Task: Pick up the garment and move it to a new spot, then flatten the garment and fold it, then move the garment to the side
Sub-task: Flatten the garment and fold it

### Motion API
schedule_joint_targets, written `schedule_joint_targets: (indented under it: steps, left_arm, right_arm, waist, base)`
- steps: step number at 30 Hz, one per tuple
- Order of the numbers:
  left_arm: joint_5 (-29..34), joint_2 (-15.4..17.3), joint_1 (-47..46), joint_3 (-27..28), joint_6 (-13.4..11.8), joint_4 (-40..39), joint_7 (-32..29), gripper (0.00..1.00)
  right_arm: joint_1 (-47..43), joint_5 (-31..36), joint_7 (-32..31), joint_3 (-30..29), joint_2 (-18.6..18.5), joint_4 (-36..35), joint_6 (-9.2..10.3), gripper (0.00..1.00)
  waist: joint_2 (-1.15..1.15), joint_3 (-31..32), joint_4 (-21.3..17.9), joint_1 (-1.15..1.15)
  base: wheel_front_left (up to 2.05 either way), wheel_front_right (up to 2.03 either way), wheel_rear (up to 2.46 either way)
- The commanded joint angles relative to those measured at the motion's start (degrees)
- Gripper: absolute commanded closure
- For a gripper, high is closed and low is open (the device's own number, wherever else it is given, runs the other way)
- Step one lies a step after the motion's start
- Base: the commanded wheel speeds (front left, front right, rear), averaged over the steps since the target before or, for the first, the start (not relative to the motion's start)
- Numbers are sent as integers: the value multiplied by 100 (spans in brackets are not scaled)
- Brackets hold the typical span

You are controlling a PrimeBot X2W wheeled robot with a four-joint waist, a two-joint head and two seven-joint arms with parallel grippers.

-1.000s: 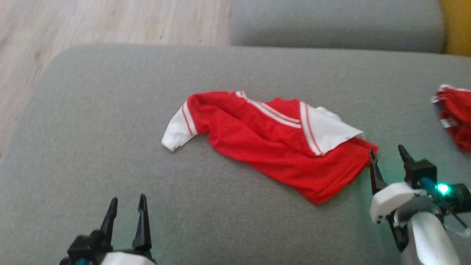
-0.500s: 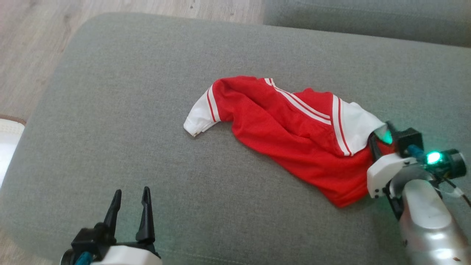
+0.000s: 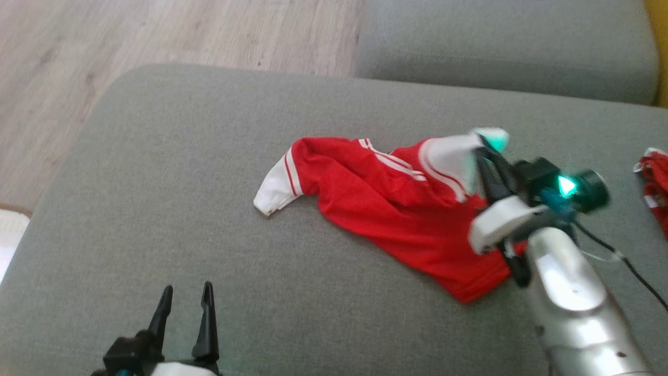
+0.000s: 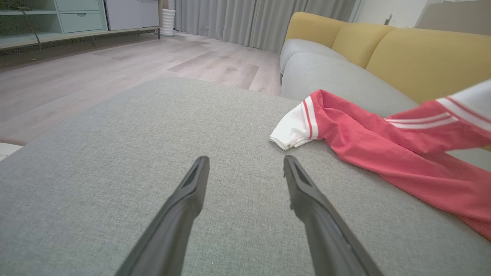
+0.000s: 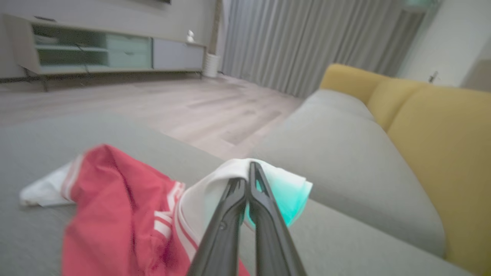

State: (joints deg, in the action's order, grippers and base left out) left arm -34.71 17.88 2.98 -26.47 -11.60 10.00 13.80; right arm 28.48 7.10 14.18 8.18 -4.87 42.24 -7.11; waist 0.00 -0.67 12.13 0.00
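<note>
My right fingers (image 5: 226,222) are pressed together on the edge of 1 white sleeve of the red garment (image 3: 386,209), holding it up while the rest lies on the grey cushion (image 3: 156,209). My left fingers (image 4: 182,214) stand spread wide, holding nothing, with the other white sleeve ahead of them and apart from their tips. I count 2 red garments, this 1 and a second garment (image 3: 657,177) at the cushion's right edge, and 2 fingers per arm.
</note>
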Motion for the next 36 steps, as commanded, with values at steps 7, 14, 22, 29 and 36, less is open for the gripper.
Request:
schedule_joint_targets:
  steps: [7, 14, 22, 29, 36]
  left_arm:
    - [37, 235, -37, 181, -77, -297, -38, 0]
    - [1, 333, 9, 295, -153, -398, -31, 0]
    - [-9, 323, 13, 295, -205, -459, -21, 0]
    - [-9, 272, -3, 287, -213, -396, 7, 0]
    - [-10, 230, 2, 288, -194, -339, 37, 0]
  right_arm:
    - [-397, -948, -144, 1722, 160, -1756, -37, 100]
    - [-1185, -1459, -571, 2659, 185, -2450, -37, 100]
    - [-1517, -1652, -519, 3306, 198, -1935, -37, 93]
    - [-1576, -1798, -449, 3479, 198, -1632, -37, 0]
    - [-1569, -1840, -286, 2837, 199, -1838, -37, 0]
  waist:
    - [0, 321, -109, 0]
    - [0, 345, -102, 0]
    - [0, 257, -104, 0]
    - [0, 227, -201, 0]
    - [0, 266, -355, 0]
  base:
    - [0, 0, 0]
    - [0, 0, 0]
    - [0, 0, 0]
    - [0, 0, 0]
    - [0, 0, 0]
